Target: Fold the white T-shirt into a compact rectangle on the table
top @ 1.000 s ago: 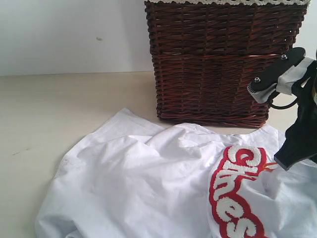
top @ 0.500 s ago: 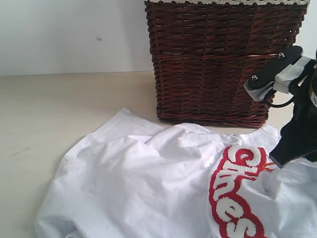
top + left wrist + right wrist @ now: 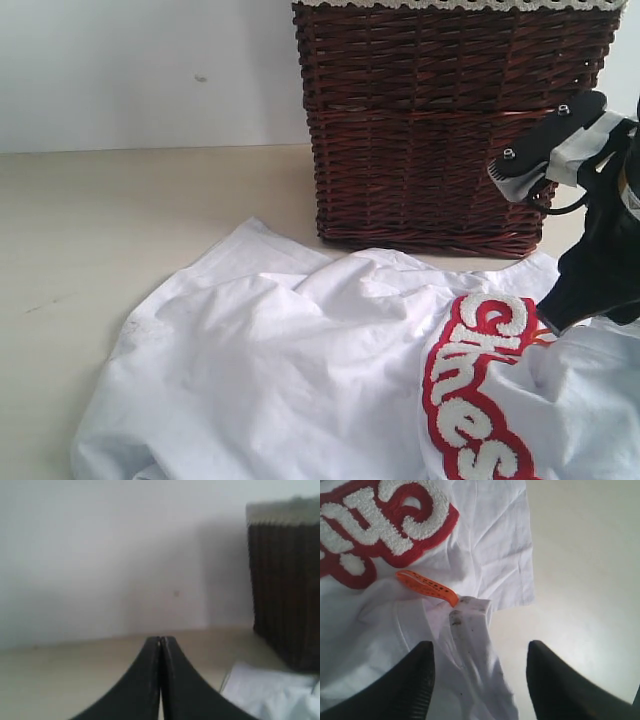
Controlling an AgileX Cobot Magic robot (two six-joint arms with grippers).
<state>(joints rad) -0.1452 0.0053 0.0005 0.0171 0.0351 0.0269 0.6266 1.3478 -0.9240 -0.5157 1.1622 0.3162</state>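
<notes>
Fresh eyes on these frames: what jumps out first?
The red-outlined lettering on the crumpled white T-shirt, low right in the exterior view, catches the eye. Behind the shirt a dark wicker basket stands on the table. The right hand hangs open over the shirt's edge, near an orange tag.

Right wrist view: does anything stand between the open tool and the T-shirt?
Nothing visible does. A raised fold of the T-shirt shows directly between the open jaws of the right tool, beside an orange tag.
</notes>
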